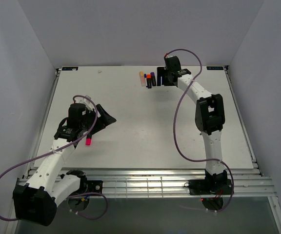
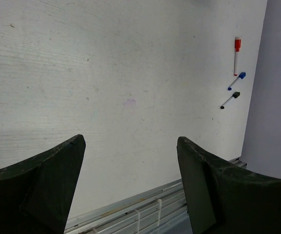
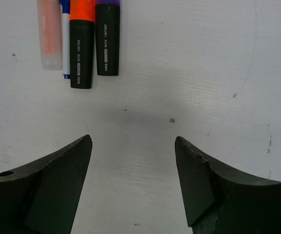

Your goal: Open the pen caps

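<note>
While orange cap [image 3: 82, 9] and purple cap [image 3: 108, 2] top black barrels [image 3: 81, 53] just ahead: right gripper [image 3: 133, 141] low, spread, empty; left gripper [image 2: 130, 141] spread, empty.

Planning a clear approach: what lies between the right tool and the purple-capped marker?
Only bare table between right tool and that marker, per the right wrist view.

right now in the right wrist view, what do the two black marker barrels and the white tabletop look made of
Left black marker barrel and right black marker barrel: smooth plastic, probably, with soft sheen and printed lettering. White tabletop: matte, finely grained, scuffed; painted or laminated board, cannot tell which.
</note>
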{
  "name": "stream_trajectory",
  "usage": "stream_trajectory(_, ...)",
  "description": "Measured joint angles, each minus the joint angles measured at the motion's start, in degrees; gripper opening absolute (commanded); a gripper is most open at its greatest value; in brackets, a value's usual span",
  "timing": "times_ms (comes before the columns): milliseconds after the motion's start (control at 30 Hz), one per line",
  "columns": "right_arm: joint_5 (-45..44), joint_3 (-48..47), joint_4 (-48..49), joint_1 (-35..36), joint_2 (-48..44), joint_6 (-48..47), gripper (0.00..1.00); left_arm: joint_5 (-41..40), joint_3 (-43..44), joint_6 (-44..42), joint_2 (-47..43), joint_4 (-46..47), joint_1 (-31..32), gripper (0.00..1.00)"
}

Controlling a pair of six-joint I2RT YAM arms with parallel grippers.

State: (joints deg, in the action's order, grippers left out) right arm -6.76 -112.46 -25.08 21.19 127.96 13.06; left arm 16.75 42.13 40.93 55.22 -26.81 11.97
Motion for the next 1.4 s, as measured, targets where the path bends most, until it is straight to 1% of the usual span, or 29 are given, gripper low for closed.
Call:
stream_trajectory(133,-1.53,-5.03,1.42,0.07,6.69,-3.13,0.75,0.74,-0.81,-0.26,0.20,2.10,0.00,0.86)
stream_trajectory(367,-1.07,-7.76,3.58,0.11,12.15,-5.33,0.76,0.98,-0.81,-1.31,2.12,5.03,0.00,0.86)
stream_trajectory(567,-0.35,-8.72,4.48,0.46,14.40,-6.45,0.77,1.33,-0.81,-1.51,2.75,6.43,0.00,0.86)
stream_trajectory(833,-0.07,-13.77,5.62,1.57,18.32,-7.61,0.77,1.51,-0.81,-1.51,2.84,7.63,0.00,0.86)
stream_trajectory(967,-0.61,-16.70,6.08,2.14,20.39,-8.33,0.76,1.51,-0.81,-1.51,2.86,7.65,0.00,0.86)
stream_trajectory(1133,-0.92,-18.01,7.17,2.47,21.49,-9.05,0.74,1.51,-0.81,-1.53,3.06,7.85,0.00,0.86)
stream_trajectory(1267,-1.07,-19.69,7.26,2.56,22.58,-9.16,0.71,1.51,-0.81,-1.57,3.52,8.00,0.00,0.86)
stream_trajectory(1400,-1.29,-21.81,7.74,2.56,24.06,-9.25,0.66,1.53,-0.83,-1.73,3.61,8.04,0.00,0.86)
